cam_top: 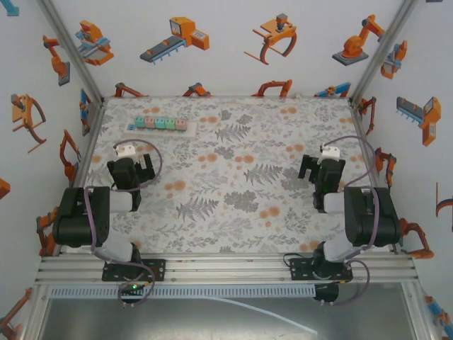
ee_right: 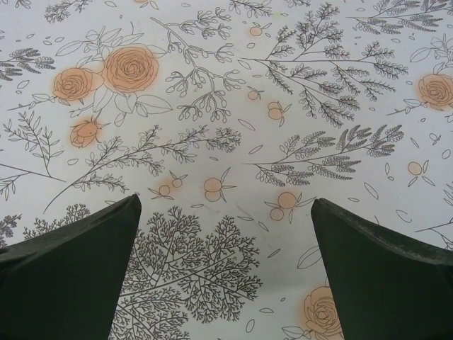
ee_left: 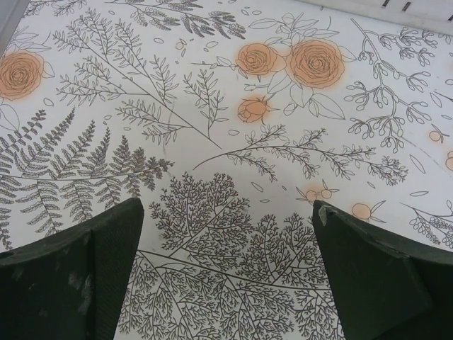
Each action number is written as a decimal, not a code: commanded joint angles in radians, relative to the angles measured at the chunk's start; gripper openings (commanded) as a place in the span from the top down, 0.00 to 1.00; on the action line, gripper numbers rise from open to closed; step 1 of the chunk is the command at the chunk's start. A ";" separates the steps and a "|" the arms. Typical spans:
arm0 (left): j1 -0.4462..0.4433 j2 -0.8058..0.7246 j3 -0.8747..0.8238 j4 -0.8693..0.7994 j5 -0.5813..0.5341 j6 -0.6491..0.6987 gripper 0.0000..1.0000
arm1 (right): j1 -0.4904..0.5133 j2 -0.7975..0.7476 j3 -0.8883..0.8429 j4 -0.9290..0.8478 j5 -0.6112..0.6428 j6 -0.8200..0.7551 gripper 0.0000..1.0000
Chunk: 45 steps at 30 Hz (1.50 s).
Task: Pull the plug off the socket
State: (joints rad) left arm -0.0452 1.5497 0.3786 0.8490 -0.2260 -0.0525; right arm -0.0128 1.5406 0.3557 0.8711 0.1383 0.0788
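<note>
Well ahead of your left gripper (ee_left: pixel 226 212) and right gripper (ee_right: pixel 223 205), both spread and empty: socket (cam_top: pixel 132 126), plugs (cam_top: pixel 161 124) seated; approach step, so probably reach, then pinch one.

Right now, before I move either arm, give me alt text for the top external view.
The socket, a white strip carrying a row of pastel plugs, lies at the far left of the floral table. The left gripper and right gripper hover near their own sides, well short of it, holding nothing.

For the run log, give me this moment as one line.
left gripper: open, above tablecloth | right gripper: open, above tablecloth | socket: far left, plugs seated in a row | contact: none
</note>
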 commanded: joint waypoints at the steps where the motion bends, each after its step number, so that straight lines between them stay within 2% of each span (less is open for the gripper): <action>1: 0.001 -0.009 0.016 0.012 0.011 -0.015 0.03 | -0.006 0.002 0.020 0.019 0.001 0.000 0.01; 24: 0.001 -0.008 0.016 0.013 0.011 -0.014 0.03 | -0.004 -0.002 0.012 0.031 -0.020 -0.009 0.01; 29: -0.001 -0.010 0.011 0.023 0.010 -0.011 0.03 | -0.004 -0.109 -0.019 0.002 0.066 0.020 0.01; 32: -0.022 -0.064 0.030 -0.049 -0.019 0.007 0.03 | 0.006 -0.266 0.001 -0.157 0.097 0.023 0.00; 35: -0.073 -0.192 0.088 -0.240 -0.130 0.033 0.03 | 0.008 -0.411 0.139 -0.517 0.130 0.199 0.00; 36: -0.096 -0.238 0.097 -0.263 -0.172 0.038 0.03 | 0.008 -0.433 0.199 -0.628 0.106 0.247 0.01; 39: -0.150 -0.386 0.137 -0.359 -0.201 -0.004 0.03 | 0.017 -0.425 0.374 -0.873 0.003 0.375 0.05; 42: -0.192 -0.494 0.277 -0.620 -0.146 -0.093 0.03 | 0.068 -0.349 0.538 -1.029 -0.127 0.441 0.06; 45: -0.248 -0.534 0.427 -0.813 -0.007 -0.101 0.03 | 0.204 -0.233 0.711 -1.138 -0.181 0.424 0.06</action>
State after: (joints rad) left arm -0.2531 1.0569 0.7025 0.3046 -0.3405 -0.1043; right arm 0.0864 1.2179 0.9558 -0.0174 0.0765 0.4381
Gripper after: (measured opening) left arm 0.973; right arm 0.946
